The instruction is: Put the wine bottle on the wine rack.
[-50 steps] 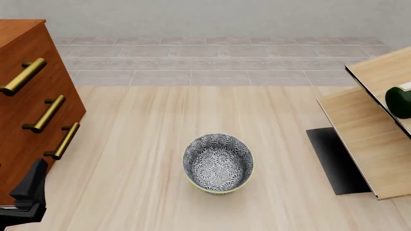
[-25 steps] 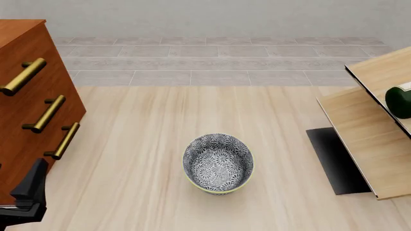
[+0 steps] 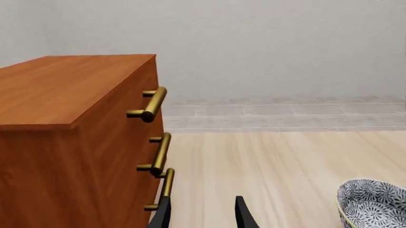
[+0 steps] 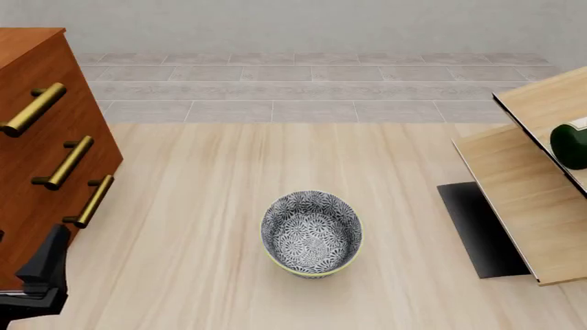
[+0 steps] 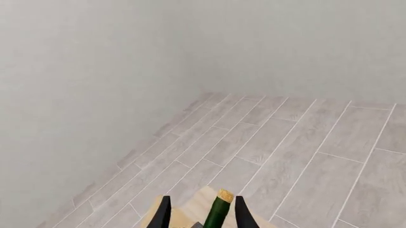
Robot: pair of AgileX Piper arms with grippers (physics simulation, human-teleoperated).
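The dark green wine bottle (image 4: 572, 146) lies on the pale-wood wine rack (image 4: 518, 196) at the right edge of the front view, mostly cut off. In the right wrist view its slim neck and tan cork (image 5: 220, 208) stand between the spread fingers of my right gripper (image 5: 201, 216), above a rack panel (image 5: 185, 214). The fingers do not press the neck. The right gripper is out of the front view. My left gripper (image 4: 41, 269) is open and empty at the bottom left, beside the cabinet; it also shows in the left wrist view (image 3: 201, 216).
A reddish-brown cabinet (image 4: 41, 148) with brass handles (image 4: 64, 163) fills the left side, close to my left gripper. A patterned grey-blue bowl (image 4: 311, 233) sits mid-table. The rack's black base (image 4: 477, 227) lies on the table at the right.
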